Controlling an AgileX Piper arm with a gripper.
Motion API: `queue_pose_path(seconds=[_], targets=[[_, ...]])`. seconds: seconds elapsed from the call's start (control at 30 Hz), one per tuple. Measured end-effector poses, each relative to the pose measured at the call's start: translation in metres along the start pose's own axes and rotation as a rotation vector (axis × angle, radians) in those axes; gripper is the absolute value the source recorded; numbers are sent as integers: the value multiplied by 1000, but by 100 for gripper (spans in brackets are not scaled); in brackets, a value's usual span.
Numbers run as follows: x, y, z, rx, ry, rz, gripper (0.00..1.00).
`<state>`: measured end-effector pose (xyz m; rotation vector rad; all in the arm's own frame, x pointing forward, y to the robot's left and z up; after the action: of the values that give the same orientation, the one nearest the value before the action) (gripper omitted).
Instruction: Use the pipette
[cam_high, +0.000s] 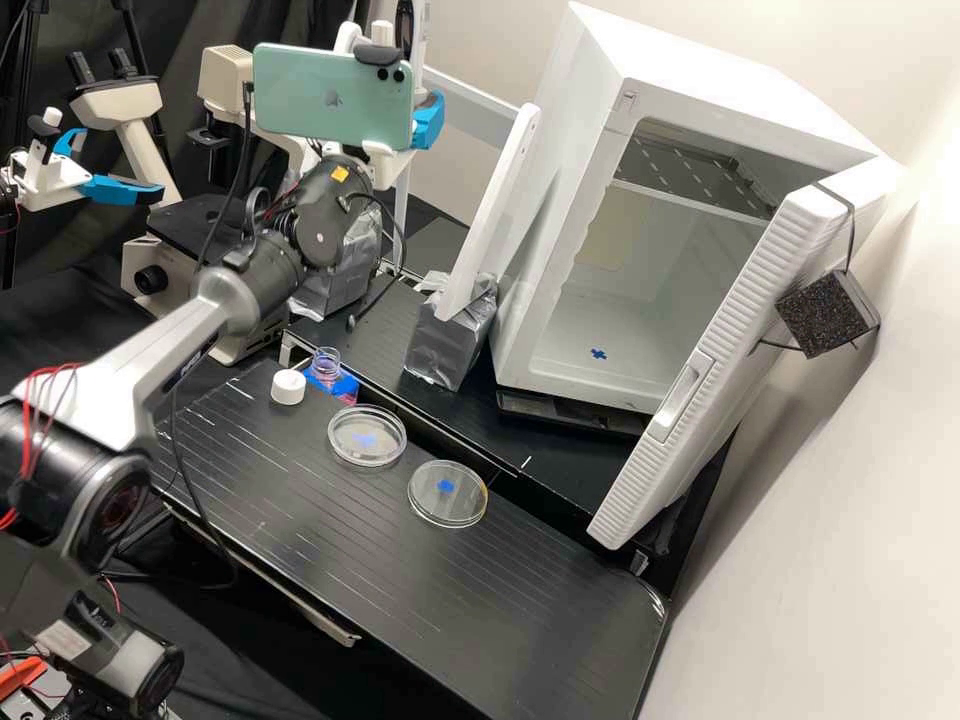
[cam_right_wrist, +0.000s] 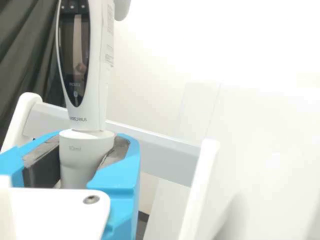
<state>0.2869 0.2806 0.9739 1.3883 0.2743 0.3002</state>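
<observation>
Your tool (cam_high: 428, 120) has the pipette (cam_right_wrist: 90, 117) gripped.
You have its 2 blue fingers closed around the pipette just below the display section, and the pipette stands close to upright, with a white frame (cam_right_wrist: 160, 152) behind it. The tool is up beside the phone (cam_high: 325, 100), above the table (cam_high: 520, 600), where you have 2 clear dishes (cam_high: 367, 452) side by side, a white cap (cam_high: 288, 386) and, beside that, the uncapped bottle (cam_high: 325, 367).
</observation>
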Motion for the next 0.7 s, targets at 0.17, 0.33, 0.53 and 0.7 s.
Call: queue_pose_path(seconds=[0.17,0.33,0.53,0.7], targets=[[21,-12,-3,2,-33,-43,0],[35,-15,4,7,-144,-110,0],[40,-26,15,38,-112,-322,0],[42,-34,10,68,-42,-370,0]])
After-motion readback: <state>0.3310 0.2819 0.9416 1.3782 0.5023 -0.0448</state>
